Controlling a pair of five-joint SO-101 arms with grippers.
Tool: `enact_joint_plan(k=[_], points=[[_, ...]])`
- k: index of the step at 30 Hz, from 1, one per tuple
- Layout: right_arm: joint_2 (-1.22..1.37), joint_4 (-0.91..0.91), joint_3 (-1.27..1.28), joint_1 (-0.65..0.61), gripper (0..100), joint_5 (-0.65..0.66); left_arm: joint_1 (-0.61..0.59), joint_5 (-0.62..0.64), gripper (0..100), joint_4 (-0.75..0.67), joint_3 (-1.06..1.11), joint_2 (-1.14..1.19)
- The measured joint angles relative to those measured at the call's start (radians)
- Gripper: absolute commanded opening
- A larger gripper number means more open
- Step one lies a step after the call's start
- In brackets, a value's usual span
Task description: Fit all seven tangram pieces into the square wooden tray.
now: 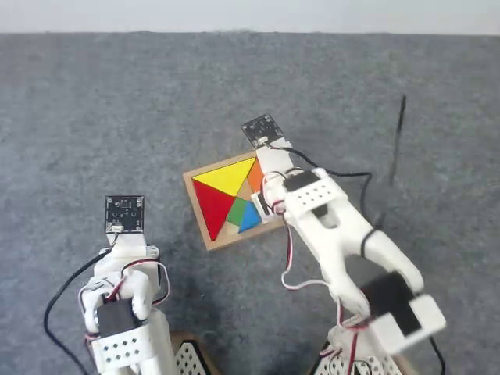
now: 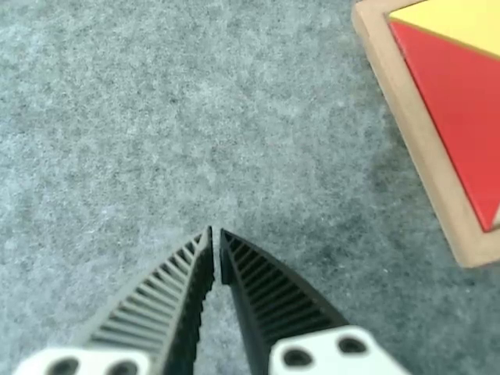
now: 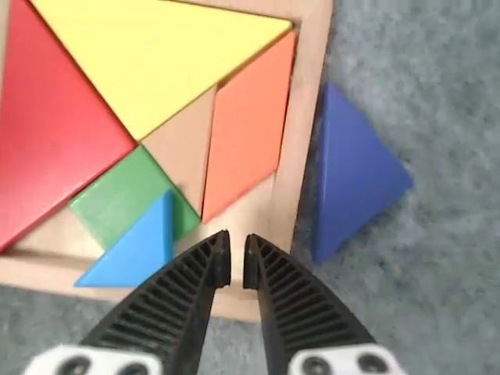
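Fingers nearly touch on left gripper (image 2: 216, 234) and right gripper (image 3: 236, 242); arm (image 1: 344, 234) partly hides tray (image 1: 199, 211).

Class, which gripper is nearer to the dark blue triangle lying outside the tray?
Right. The right gripper hangs over the tray's rim, just beside the dark blue triangle; the left gripper is over bare carpet, beyond the tray's opposite side.

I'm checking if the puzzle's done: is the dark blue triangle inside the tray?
Out. The dark blue triangle lies on the grey mat, outside the wooden tray, beside its rim.
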Motion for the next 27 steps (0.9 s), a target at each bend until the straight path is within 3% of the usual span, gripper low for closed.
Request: enact_joint_plan(k=[7,27], points=[[0.118,0.0,-0.097,-0.055,4.3,0.0,0.0,0.0,2,0.0,0.0,0.0],[0.123,-0.006,-0.13,-0.178,4.3,0.0,0.0,0.0,2,0.0,0.0,0.0]])
